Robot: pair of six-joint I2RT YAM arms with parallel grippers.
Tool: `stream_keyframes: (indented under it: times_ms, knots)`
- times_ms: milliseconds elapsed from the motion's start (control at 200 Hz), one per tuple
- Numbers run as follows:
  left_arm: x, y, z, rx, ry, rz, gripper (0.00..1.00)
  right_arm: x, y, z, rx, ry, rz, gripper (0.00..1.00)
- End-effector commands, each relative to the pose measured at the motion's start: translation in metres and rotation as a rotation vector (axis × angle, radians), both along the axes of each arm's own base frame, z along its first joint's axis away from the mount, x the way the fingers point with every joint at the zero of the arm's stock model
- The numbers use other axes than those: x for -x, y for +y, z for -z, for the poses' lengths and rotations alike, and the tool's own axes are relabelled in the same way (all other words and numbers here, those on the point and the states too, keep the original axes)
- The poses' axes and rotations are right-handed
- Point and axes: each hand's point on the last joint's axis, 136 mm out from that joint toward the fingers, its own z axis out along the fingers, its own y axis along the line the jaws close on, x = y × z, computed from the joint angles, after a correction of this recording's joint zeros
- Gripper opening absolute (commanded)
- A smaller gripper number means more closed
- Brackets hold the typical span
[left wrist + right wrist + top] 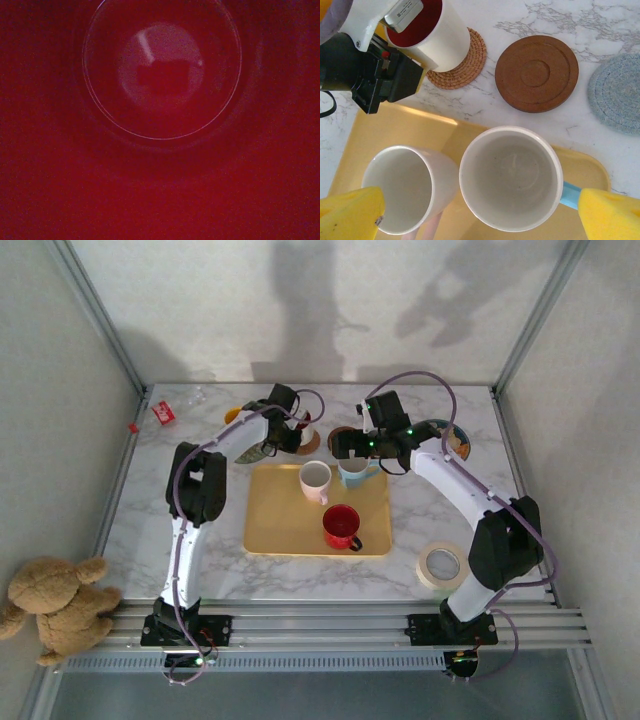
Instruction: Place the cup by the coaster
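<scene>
**Red-lined cup sits on the woven coaster, left pincer clamped on its rim**

So here's what we've got. The white cup with a glossy red inside [442, 42] stands on the round woven rattan coaster [470, 62]. That's on the marble counter [215, 560], just past the far edge of the flat yellow plastic tray [275, 535], left of that edge's middle. The left pincer [294, 428] is squeezed down narrow on the cup's wall, one finger dipped inside, and its own camera stares straight into the red bottom.

Next along the tray's far edge we see a round brown wooden coaster [536, 73] with ring grooves, then a blue-grey knitted coaster [617, 95]. Both are bare.

The right pincer [480, 216] hangs spread wide over the far end of the tray, gripping nothing. Its yellow foam pads [607, 215] sit out on either side of two mugs standing just beside each other. These are a light blue mug [510, 180] and a pale pink mug. A red mug [341, 527] stands closer to the tray's near edge.

Off the tray, a roll of masking tape [441, 565] lies toward the counter's near-right corner. A brown teddy bear [55, 605] slumps off the near-left corner.
</scene>
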Motion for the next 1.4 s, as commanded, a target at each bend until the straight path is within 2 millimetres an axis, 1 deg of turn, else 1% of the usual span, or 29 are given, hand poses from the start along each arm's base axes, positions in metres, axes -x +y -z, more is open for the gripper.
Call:
stream_keyframes:
  times_ms: [0,150,270,395,521,666,721,756,776,916,991,1086,1106,1141,1397]
  knots:
    - [-0.015,-0.006,-0.012,0.027,-0.057,0.02,0.0,-0.002,0.003,-0.001,-0.011,0.011,-0.011,0.99]
    - [-0.012,-0.007,-0.003,0.024,-0.033,0.031,0.0,-0.003,0.004,-0.001,-0.013,0.012,-0.015,0.99]
    - [-0.01,-0.011,-0.004,0.046,-0.026,0.041,0.0,-0.002,0.004,-0.001,-0.006,0.011,-0.022,0.99]
    - [-0.008,-0.011,-0.003,0.051,-0.011,0.031,0.0,-0.001,0.003,0.0,-0.005,0.016,-0.019,0.99]
    - [-0.002,-0.007,0.001,0.036,0.01,0.025,0.05,0.0,0.002,0.001,-0.007,0.017,-0.018,0.99]
    - [-0.002,-0.004,0.003,0.023,0.013,0.013,0.1,-0.001,0.003,0.002,-0.007,0.02,-0.021,0.99]
    - [-0.002,-0.005,0.003,0.029,0.014,0.013,0.16,-0.001,0.004,0.002,-0.009,0.02,-0.023,0.99]
    - [-0.002,-0.005,0.003,0.032,0.014,0.012,0.18,-0.001,0.004,0.002,-0.01,0.021,-0.023,0.99]
    - [-0.002,-0.006,0.003,0.034,0.013,0.011,0.21,-0.001,0.004,0.002,-0.009,0.02,-0.023,0.99]
    - [-0.002,-0.004,0.003,0.025,0.016,0.008,0.23,0.0,0.003,0.001,-0.01,0.018,-0.022,0.99]
    - [-0.001,-0.004,0.003,0.023,0.017,0.012,0.3,0.001,0.004,0.002,-0.009,0.022,-0.024,0.99]
    - [0.0,-0.003,0.002,0.019,0.015,0.015,0.31,0.001,0.004,0.003,-0.01,0.029,-0.024,0.99]
    - [0.0,-0.003,0.001,0.018,0.015,0.015,0.33,0.001,0.004,0.004,-0.009,0.031,-0.024,0.99]
    - [0.0,-0.002,0.002,0.014,0.017,0.014,0.34,0.001,0.004,0.003,-0.009,0.029,-0.025,0.99]
    - [0.001,0.001,0.006,-0.001,0.022,0.006,0.35,0.0,0.004,0.001,-0.009,0.027,-0.027,0.99]
